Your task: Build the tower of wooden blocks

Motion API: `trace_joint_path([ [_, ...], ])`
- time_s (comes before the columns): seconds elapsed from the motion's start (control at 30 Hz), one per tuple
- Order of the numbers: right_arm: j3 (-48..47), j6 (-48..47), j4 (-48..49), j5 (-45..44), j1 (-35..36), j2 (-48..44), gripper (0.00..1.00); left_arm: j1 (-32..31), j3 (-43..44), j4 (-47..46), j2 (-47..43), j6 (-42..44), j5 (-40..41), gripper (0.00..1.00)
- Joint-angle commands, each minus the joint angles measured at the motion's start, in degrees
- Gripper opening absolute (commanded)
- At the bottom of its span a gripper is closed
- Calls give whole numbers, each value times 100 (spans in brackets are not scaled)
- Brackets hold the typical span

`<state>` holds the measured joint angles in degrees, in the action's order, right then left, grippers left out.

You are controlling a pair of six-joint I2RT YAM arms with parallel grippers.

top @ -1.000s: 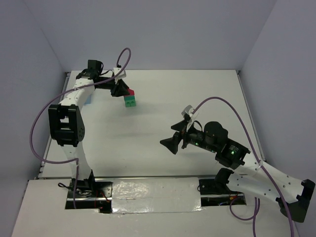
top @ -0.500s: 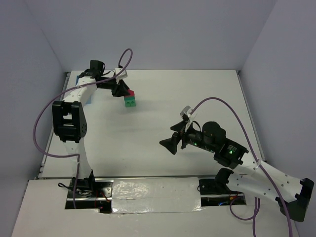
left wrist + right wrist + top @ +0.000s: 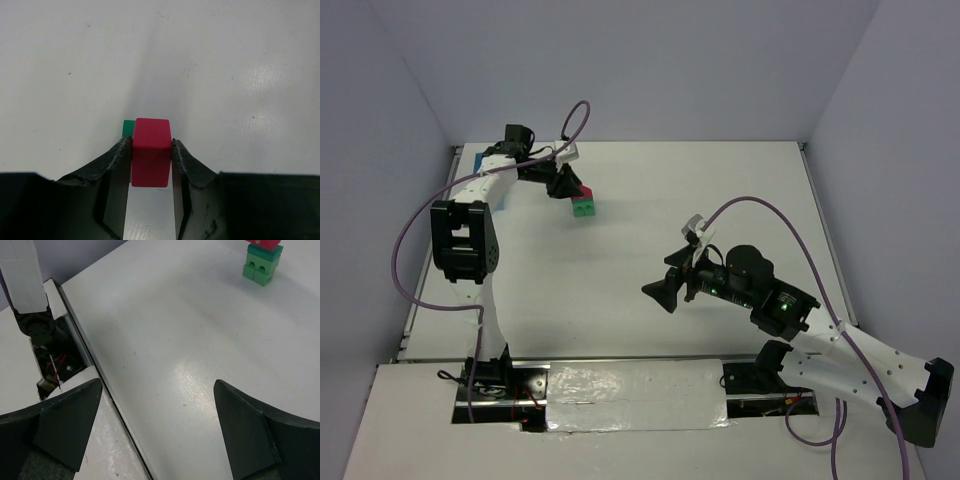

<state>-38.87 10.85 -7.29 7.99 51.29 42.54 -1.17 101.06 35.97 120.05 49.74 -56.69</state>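
The wood block tower (image 3: 585, 207) stands at the back left of the table: green blocks (image 3: 260, 266) stacked, with a red piece (image 3: 150, 151) at the top. My left gripper (image 3: 151, 155) is shut on that red piece, one finger on each side of it. A sliver of a green block (image 3: 128, 128) shows behind the left finger. In the top view the left gripper (image 3: 569, 187) sits just left of the tower. My right gripper (image 3: 660, 292) hangs open over the middle of the table, far from the tower, with nothing between its fingers (image 3: 67, 420).
A light blue box (image 3: 480, 159) lies at the back left corner, partly behind the left arm. The table's near edge and a cable-filled gap (image 3: 52, 365) show in the right wrist view. White walls close in the table.
The left arm's elbow has shifted slightly back and right while its gripper stays at the tower with the red piece. The right arm has drifted a little left.
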Motion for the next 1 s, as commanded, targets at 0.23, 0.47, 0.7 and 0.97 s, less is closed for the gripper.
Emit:
trace_joint_path([
  [0.23,29,-30,228,98,-40,43,100,108,195,-169,159,124,-281,29],
  [0.47,11,-39,219,98,-22,131,100,108,222,-318,212,-60,-352,31],
  [0.7,11,-39,219,211,-22,140,100,108,222,-494,265,-236,-326,35],
  [0.97,11,-39,228,247,-22,166,100,91,248,-503,309,-297,-255,38],
])
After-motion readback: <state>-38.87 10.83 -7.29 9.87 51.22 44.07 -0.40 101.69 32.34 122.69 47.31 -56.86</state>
